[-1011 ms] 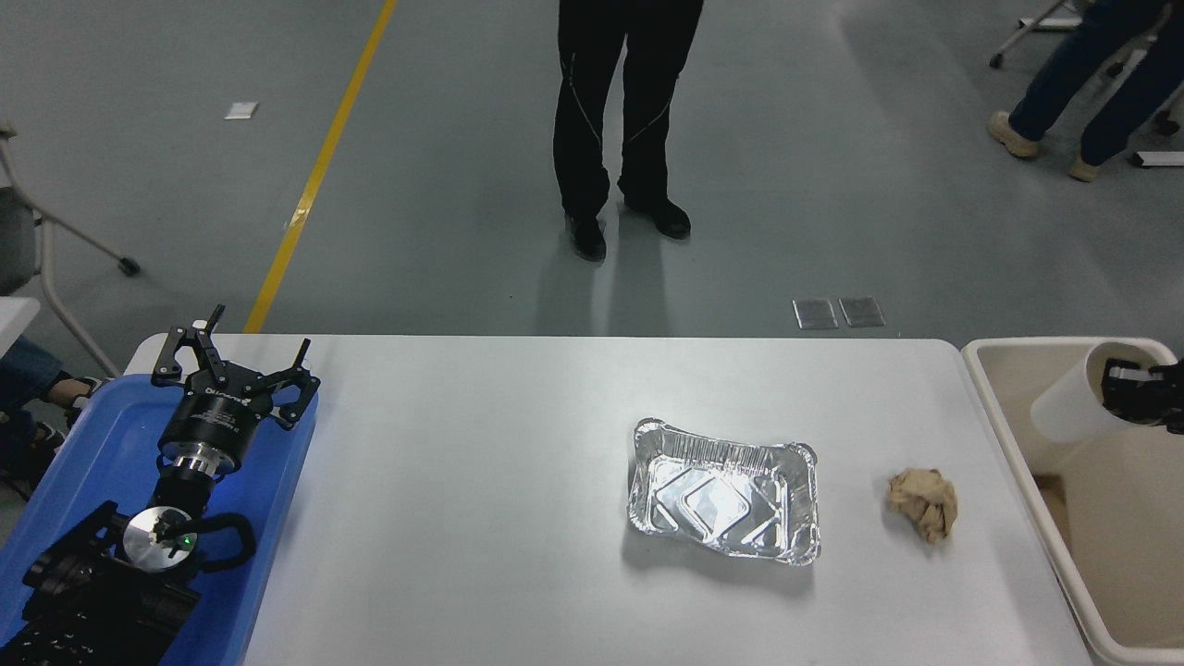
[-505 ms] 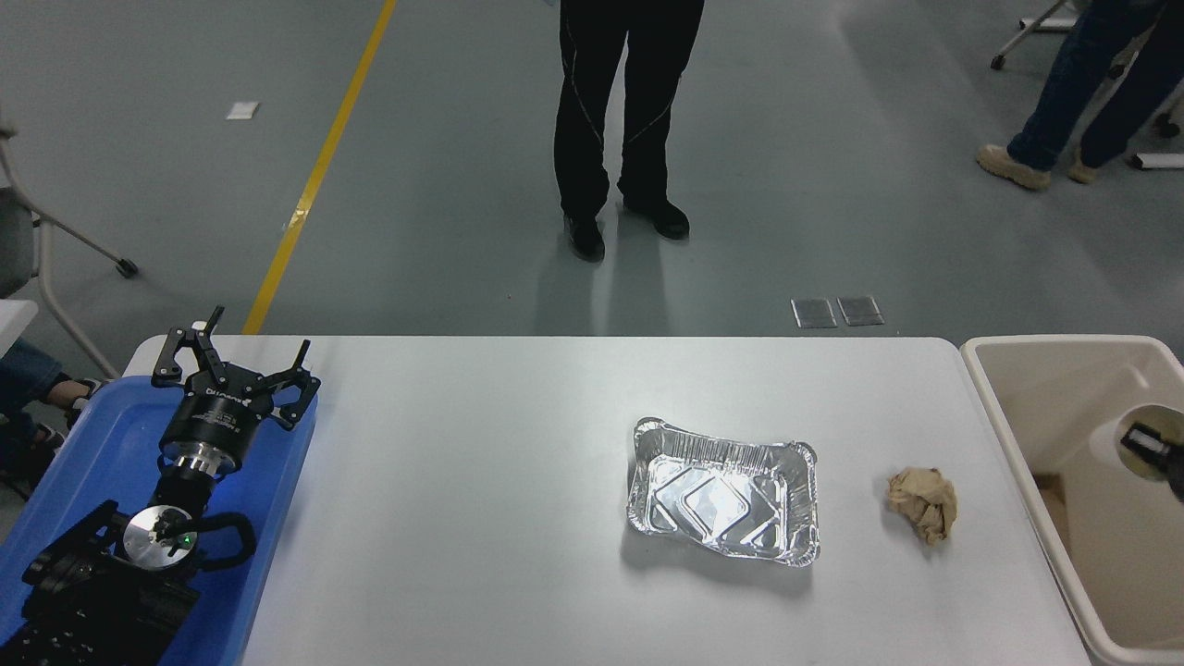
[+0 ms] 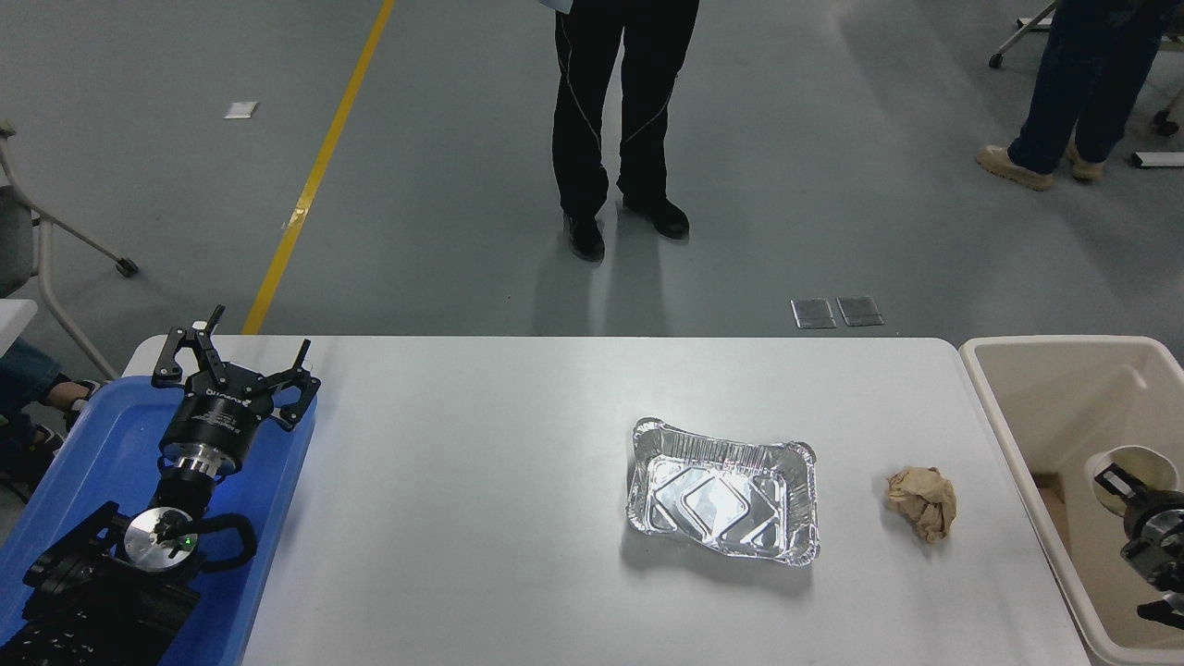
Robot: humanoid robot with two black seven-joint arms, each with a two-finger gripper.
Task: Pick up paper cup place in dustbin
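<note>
I see the paper cup (image 3: 1130,467) upright inside the dustbin (image 3: 1004,407), lower right | right pincer (image 3: 1133,518) beside it, grip unclear | left pincer (image 3: 231,365) parked, spread | drop looks nearly done.

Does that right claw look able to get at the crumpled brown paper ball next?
Probably yes: the right claw sits in the dustbin beside the paper ball, with only the bin's rim between them.

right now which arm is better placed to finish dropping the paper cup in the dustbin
Right. The right gripper is inside the dustbin, at the paper cup. The left gripper is parked over the blue tray, across the table.
</note>
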